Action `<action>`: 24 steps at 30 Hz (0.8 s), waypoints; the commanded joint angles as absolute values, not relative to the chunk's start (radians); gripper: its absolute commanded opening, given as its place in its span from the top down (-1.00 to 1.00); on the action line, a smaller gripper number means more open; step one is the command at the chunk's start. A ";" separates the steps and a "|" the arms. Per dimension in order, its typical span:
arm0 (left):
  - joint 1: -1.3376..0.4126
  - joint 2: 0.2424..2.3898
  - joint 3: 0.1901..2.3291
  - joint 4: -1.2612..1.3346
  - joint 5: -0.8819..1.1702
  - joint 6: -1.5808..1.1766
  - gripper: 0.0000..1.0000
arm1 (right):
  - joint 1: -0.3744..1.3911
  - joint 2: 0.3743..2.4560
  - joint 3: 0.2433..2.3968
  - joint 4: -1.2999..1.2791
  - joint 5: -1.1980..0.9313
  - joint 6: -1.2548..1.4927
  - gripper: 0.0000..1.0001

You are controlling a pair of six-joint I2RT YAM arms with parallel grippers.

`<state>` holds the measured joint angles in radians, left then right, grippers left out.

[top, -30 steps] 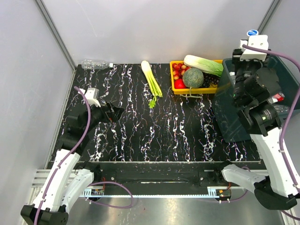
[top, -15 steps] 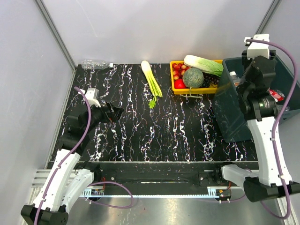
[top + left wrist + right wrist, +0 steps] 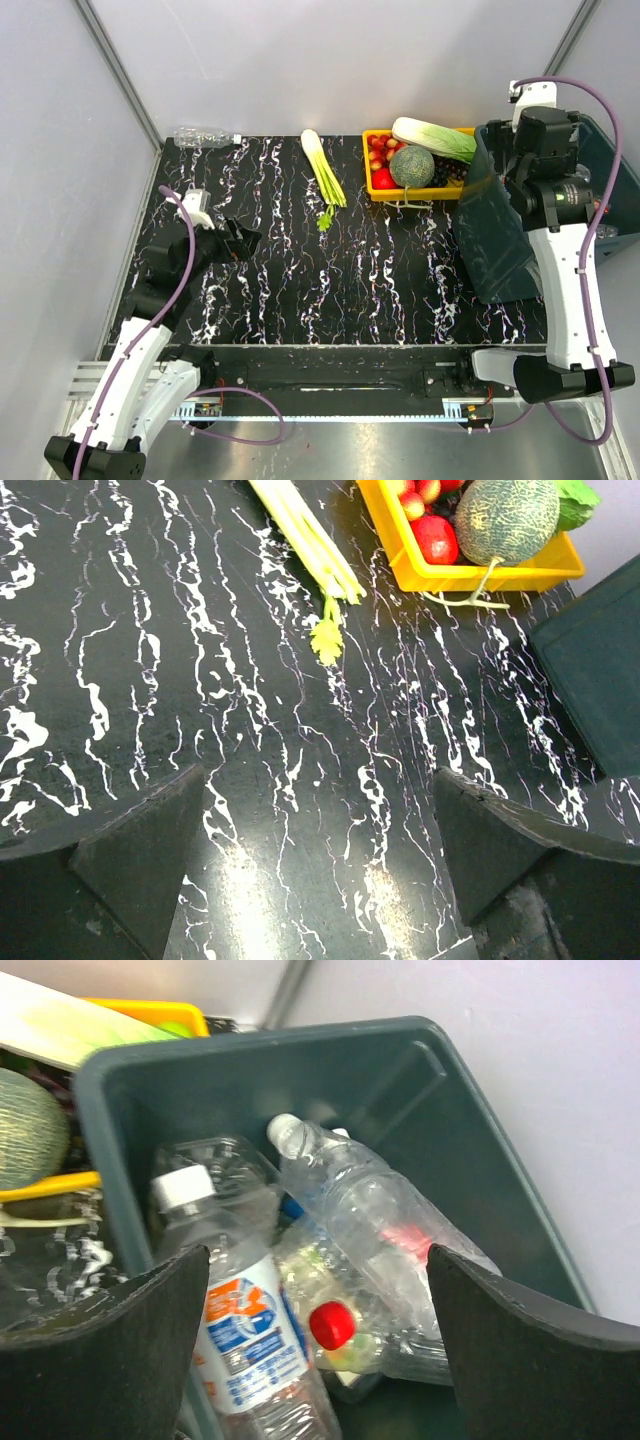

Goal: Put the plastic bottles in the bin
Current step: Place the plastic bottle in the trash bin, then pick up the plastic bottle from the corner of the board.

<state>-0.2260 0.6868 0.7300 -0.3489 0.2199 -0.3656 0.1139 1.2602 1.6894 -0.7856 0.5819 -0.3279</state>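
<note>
right tool [image 3: 318,1255] hangs released over the tall dark teal-grey plastic bin [image 3: 300,1065] of clear plastic bottles [image 3: 370,1210], one with a blue, orange and white label [image 3: 250,1335] too blurred to read. another clear bottle [image 3: 205,137] lies at the far left corner of the table [image 3: 380,290]; left tool [image 3: 318,780] released.

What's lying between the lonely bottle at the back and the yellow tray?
The celery stalks lie between the bottle and the yellow tray, seen in the top view.

I see a black counter [image 3: 380,290] veined with white, closed in by pale grey panels: back wall [image 3: 330,60] at twelve o'clock, side wall [image 3: 50,200] at nine. Aluminium posts [image 3: 121,75] rise at eleven and one o'clock; the light is even.
</note>
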 commanded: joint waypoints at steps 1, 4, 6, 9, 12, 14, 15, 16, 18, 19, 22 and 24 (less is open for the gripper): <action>-0.229 0.652 0.735 -0.324 0.128 -0.383 -0.98 | 0.110 1.235 1.781 -0.845 0.379 -0.166 -0.87; -0.227 0.632 0.738 -0.325 0.051 -0.434 -0.98 | 0.113 1.243 1.801 -0.856 0.218 -0.082 -0.94; -0.225 0.626 0.736 -0.337 0.005 -0.481 -0.98 | 0.123 1.232 1.787 -0.847 0.125 -0.045 -0.96; -0.225 0.626 0.736 -0.356 -0.066 -0.491 -0.98 | 0.149 1.194 1.728 -0.784 0.052 -0.009 -0.95; -0.225 0.650 0.756 -0.374 -0.080 -0.485 -0.98 | 0.201 1.148 1.663 -0.710 0.015 0.031 -0.95; -0.224 0.667 0.761 -0.373 -0.081 -0.492 -0.98 | 0.257 1.141 1.628 -0.666 0.003 0.035 -0.93; -0.225 0.676 0.762 -0.367 -0.078 -0.502 -0.98 | 0.309 1.143 1.612 -0.651 -0.032 0.028 -0.93; -0.224 0.689 0.764 -0.362 -0.080 -0.515 -0.98 | 0.360 1.146 1.596 -0.629 -0.034 0.017 -0.93; -0.222 0.712 0.768 -0.357 -0.094 -0.537 -0.98 | 0.452 1.147 1.556 -0.582 -0.005 0.009 -0.93; -0.216 0.725 0.775 -0.357 -0.095 -0.543 -0.98 | 0.487 1.149 1.534 -0.554 -0.005 0.015 -0.93; -0.183 0.779 0.813 -0.362 -0.101 -0.580 -0.98 | 0.607 1.161 1.477 -0.494 0.090 0.041 -0.89; -0.155 0.817 0.839 -0.356 -0.077 -0.600 -0.98 | 0.673 1.180 1.433 -0.473 0.091 0.044 -0.91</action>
